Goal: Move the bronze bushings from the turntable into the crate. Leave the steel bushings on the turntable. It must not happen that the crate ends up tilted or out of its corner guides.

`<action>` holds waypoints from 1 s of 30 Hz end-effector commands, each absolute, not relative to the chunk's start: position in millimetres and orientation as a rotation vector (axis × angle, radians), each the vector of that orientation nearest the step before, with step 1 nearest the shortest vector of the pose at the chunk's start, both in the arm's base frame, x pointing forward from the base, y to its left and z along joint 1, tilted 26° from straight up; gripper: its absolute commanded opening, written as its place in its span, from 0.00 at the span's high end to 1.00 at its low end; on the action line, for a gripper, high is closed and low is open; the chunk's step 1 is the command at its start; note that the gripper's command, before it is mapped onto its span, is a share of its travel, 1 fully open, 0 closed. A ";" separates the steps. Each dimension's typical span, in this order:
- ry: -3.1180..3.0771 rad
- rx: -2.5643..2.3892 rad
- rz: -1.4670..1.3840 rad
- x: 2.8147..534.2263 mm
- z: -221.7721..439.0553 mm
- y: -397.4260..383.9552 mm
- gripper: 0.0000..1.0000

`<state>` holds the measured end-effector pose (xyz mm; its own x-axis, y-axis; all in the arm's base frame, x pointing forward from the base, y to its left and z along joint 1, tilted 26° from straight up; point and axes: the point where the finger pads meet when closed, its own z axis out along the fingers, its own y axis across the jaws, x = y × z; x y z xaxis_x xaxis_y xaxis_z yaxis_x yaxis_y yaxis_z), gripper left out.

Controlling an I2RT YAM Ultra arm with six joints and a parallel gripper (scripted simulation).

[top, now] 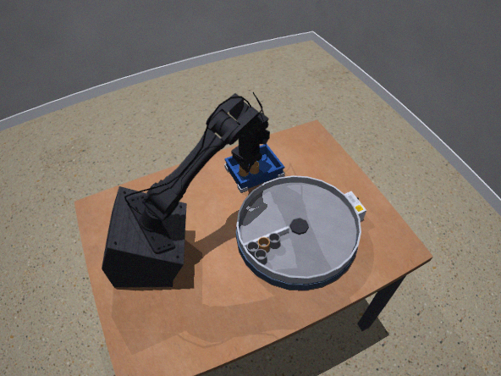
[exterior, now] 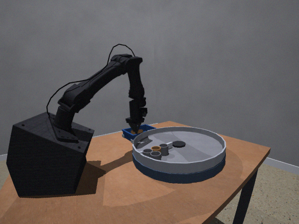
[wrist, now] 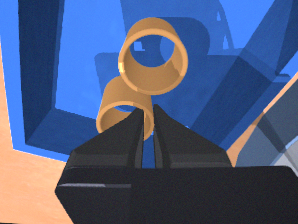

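Observation:
The gripper [top: 248,168] [exterior: 137,132] [wrist: 149,111] points down inside the blue crate [top: 274,170] [exterior: 127,134] [wrist: 16,100]. It is shut on the wall of a bronze bushing [wrist: 117,92]; one finger is over its opening. Whether it touches the crate floor is unclear. Another bronze bushing [top: 255,167] [wrist: 152,82] stands upright beside it in the crate. On the grey turntable [top: 326,237] [exterior: 199,146], a bronze bushing [top: 264,247] [exterior: 156,149] stands among three steel bushings [top: 274,243] [exterior: 164,150], close to the divider.
The turntable's raised rim [top: 242,246] [exterior: 179,167] stands close to the crate's near right side. A dark hub [top: 299,226] [exterior: 179,144] is at its centre. A white box with a yellow button [top: 360,208] is at its right edge. The arm's black base [top: 144,254] is at the left.

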<state>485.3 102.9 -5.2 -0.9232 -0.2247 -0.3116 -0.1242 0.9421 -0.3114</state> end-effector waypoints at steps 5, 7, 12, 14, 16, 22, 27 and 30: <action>2.718 -0.272 -0.390 485.3 4.9 113.5 1.00; 2.718 -0.272 -0.390 485.3 4.9 113.5 1.00; 2.718 -0.272 -0.390 485.3 4.9 113.5 1.00; 2.718 -0.272 -0.390 485.3 4.9 113.5 1.00; 2.718 -0.272 -0.390 485.3 4.9 113.5 1.00; 2.720 -0.273 -0.391 484.7 4.3 113.2 1.00; 2.709 -0.269 -0.385 488.1 7.9 114.5 1.00; 2.719 -0.273 -0.390 484.4 4.1 113.1 1.00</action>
<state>484.4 102.6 -6.6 -0.9238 -0.2249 -0.3098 -0.1248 0.9419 -0.3117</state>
